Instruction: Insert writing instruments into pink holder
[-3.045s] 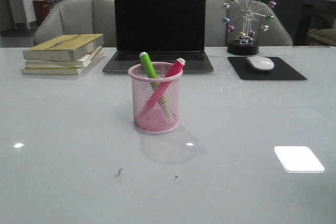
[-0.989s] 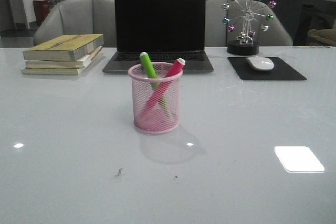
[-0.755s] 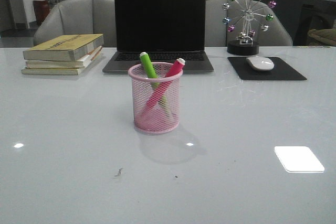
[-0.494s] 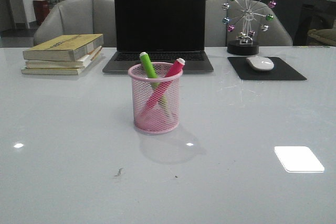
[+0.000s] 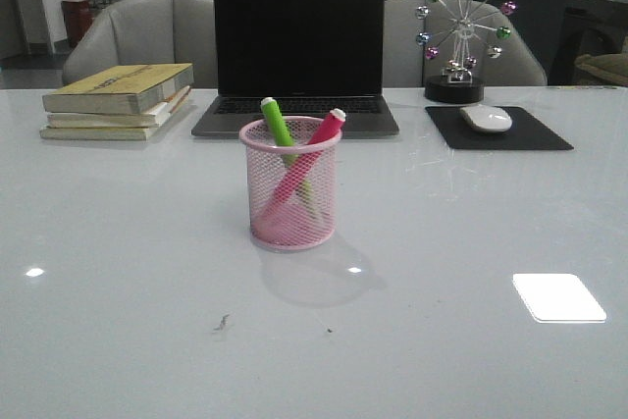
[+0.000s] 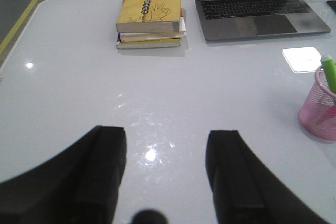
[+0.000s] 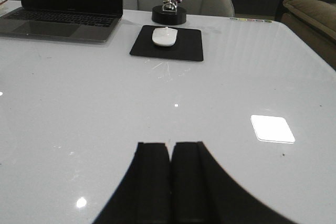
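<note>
Here, on a glossy white table (image 5: 471,360), a round pink wire-mesh pen cup (image 5: 290,183) stands upright in front of a dark, open laptop (image 5: 297,51), holding both chunky highlighter markers. The bright green marker (image 5: 278,125) leans toward the left rim and the hot pink marker (image 5: 319,139) toward the right, so they cross inside the mesh with their pale caps poking above the rim; each rests tilted because the cup is wider than the pens it holds.

Judged from this, the insertion looks finished. Neither arm appears in the front view. The left wrist view shows the left gripper (image 6: 167,174) with its dark fingers spread wide apart and nothing between them, hanging above bare tabletop, the cup near the edge of that view. The right gripper (image 7: 170,179) has its fingers pressed together on nothing, well apart from the cup, which is not in its view.

A stack of yellow-covered books (image 5: 118,100), a white mouse (image 5: 486,118) on a black pad (image 5: 500,130) and a small ferris-wheel ornament (image 5: 459,36) line the table's far side.
</note>
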